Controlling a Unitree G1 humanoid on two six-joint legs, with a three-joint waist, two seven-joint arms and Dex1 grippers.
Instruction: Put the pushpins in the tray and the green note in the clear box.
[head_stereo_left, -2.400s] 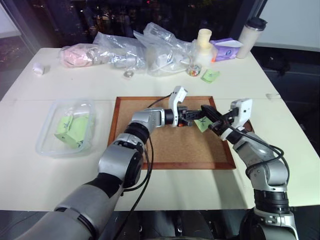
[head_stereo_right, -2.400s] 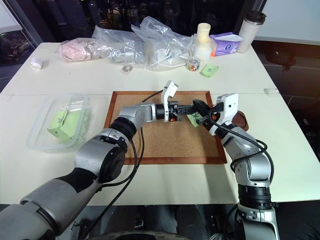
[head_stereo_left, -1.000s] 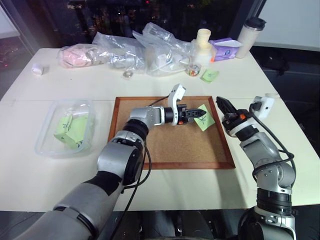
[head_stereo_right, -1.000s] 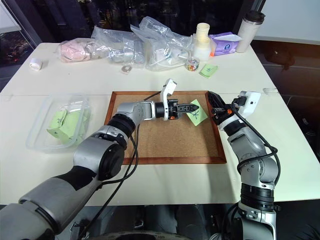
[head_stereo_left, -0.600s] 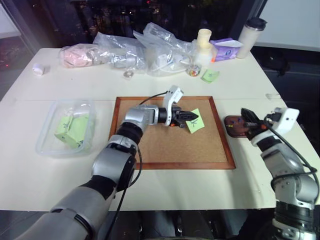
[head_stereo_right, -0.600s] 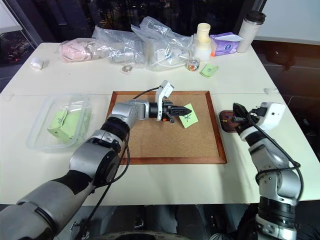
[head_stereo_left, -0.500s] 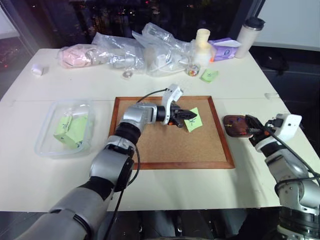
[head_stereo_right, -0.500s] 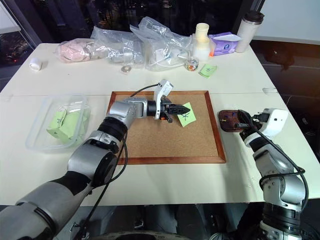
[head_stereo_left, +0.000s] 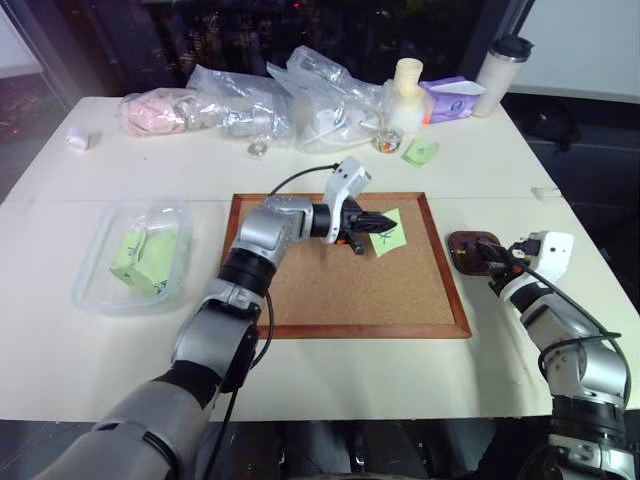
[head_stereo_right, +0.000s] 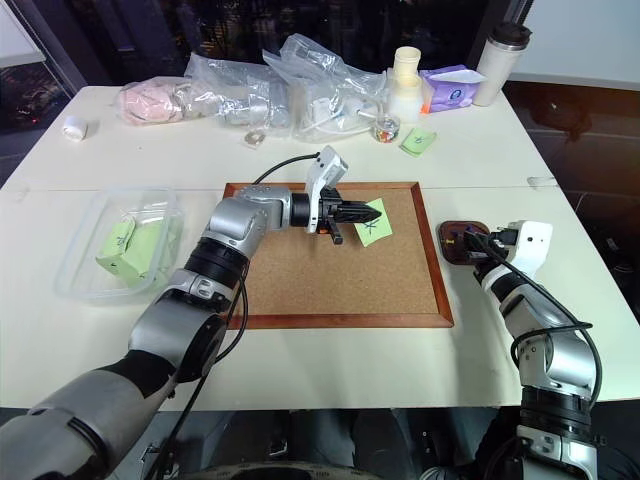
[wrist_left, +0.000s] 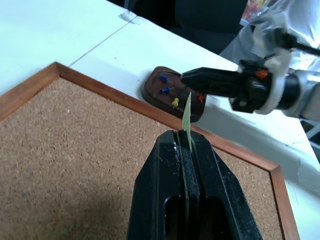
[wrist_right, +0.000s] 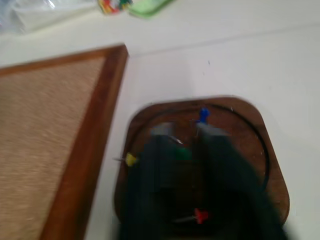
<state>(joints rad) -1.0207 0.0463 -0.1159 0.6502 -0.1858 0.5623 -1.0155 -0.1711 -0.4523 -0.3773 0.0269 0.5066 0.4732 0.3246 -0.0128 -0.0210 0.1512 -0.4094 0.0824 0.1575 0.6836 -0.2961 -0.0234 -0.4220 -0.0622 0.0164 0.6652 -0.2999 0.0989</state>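
Already several pushpins lie in the tray, where the right end effector hangs with fingers spread, a green pin between them. Above the corkboard, the left end effector, pressed together, pinches the green note. Carrying it to the clear box, well apart on the bench, seems left

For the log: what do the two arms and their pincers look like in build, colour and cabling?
Both arms are silver-grey metal segments with black joints, and a thin black cable loops loosely along each. The left pincer and right pincer each have two narrow, tapering black fingers. A white boxy camera module sits at each wrist. The right pincer shows a small orange mark near its base in the left wrist view.
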